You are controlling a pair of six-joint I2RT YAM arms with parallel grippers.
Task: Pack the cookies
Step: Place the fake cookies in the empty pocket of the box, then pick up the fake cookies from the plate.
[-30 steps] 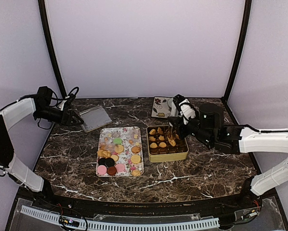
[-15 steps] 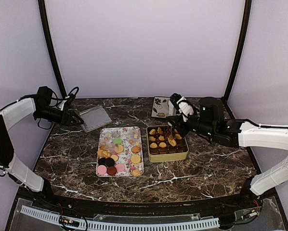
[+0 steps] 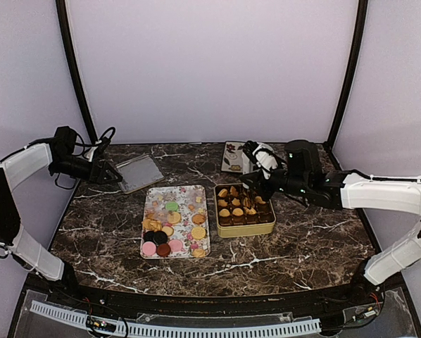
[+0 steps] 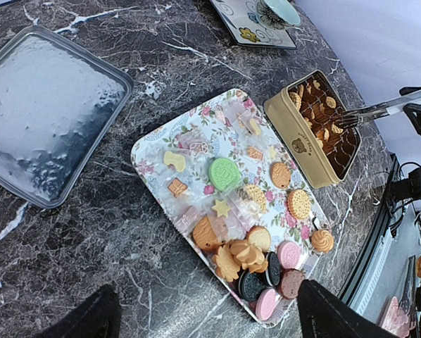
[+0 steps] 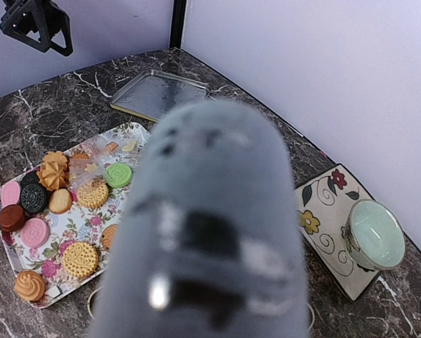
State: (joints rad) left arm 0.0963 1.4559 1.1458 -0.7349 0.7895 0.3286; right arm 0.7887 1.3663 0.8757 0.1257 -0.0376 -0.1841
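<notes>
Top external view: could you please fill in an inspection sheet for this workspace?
Surface: dark marble table.
Job's things: cookies on flowery tray; more in gold tin.
Clutter: silver tray far left; floral plate with green cup at the back.
Grippers: left claw open, beside silver tray; right claw shut on tongs over tin.
Cables: black loop at left wrist.
Surroundings: lilac walls, black corner posts.
</notes>
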